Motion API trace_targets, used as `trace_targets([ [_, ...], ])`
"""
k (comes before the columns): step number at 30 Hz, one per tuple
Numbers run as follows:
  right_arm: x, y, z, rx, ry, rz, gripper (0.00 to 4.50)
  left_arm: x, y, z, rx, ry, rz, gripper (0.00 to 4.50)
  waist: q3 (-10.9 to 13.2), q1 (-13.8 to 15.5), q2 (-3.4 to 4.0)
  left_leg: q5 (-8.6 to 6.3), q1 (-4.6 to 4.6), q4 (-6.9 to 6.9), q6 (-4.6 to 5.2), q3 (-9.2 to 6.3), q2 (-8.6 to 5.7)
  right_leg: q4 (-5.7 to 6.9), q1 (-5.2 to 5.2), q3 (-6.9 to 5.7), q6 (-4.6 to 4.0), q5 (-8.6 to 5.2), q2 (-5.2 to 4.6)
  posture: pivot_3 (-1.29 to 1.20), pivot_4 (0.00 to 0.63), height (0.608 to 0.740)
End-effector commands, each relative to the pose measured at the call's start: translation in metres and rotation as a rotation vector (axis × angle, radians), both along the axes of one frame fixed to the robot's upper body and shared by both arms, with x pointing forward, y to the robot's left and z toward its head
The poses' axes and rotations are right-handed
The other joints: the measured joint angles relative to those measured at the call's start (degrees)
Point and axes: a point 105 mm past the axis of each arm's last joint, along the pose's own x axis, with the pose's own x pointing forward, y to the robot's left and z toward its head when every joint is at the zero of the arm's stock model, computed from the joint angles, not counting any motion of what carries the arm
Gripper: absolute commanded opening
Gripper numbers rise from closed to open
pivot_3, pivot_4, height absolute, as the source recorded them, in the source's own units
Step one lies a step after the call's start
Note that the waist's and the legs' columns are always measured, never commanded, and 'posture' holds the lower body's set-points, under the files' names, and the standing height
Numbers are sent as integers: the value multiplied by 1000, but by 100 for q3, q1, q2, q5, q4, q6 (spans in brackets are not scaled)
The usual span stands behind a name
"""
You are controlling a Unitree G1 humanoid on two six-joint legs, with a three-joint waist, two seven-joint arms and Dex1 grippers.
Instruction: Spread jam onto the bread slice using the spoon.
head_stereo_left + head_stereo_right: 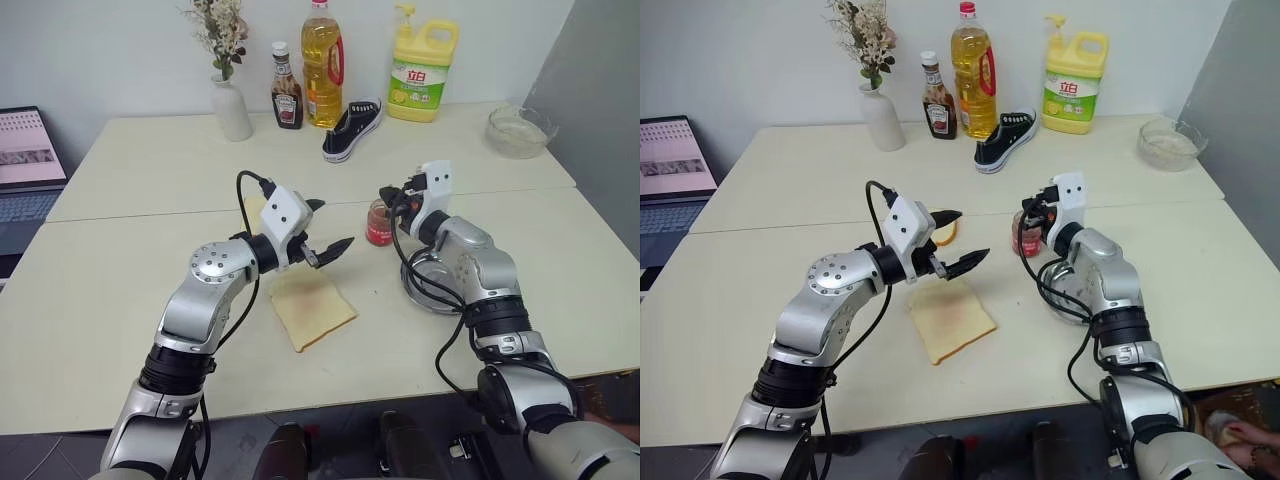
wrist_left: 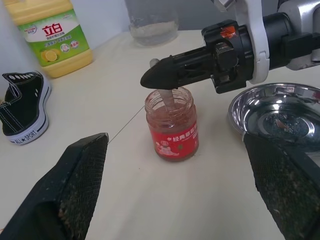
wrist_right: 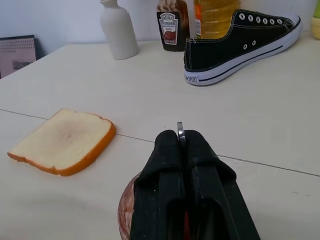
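**Spoon in the jar: scoop cleanly before heading for the bread**

The right gripper (image 2: 155, 77) hovers directly over the jam (image 2: 172, 127) at the centre of the left wrist view, fingers clamped shut on the spoon (image 2: 167, 100), whose bowl dips into the open jar. The left gripper (image 1: 330, 228) hangs with fingers spread wide and empty above the bread slice (image 1: 310, 305), lower centre of the left eye view. A good scoop probably needs a steady, upright handle, a modest load, and care not to tip the jar beside the steel dish (image 2: 280, 107).
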Motion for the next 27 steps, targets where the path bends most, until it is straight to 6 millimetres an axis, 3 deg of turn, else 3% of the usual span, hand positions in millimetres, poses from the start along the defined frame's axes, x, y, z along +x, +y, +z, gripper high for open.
trace_targets([
  [1,1,0,8,106,36,-15,33,1,-1,14,-16,-56,-4,4500,0,1,0,0,0,0,0,0,0,0,0,0,0,0,0,0,150,740],
  [11,9,-17,24,345,127,-91,33,3,1,16,-12,-67,1,4500,0,-1,0,0,-3,-4,0,1,0,0,-3,0,0,0,0,0,150,740],
  [27,6,-33,49,494,135,-129,33,4,0,16,-15,-78,3,4500,1,-13,1,0,-4,-6,0,1,-1,-2,-3,1,0,0,0,0,150,740],
])
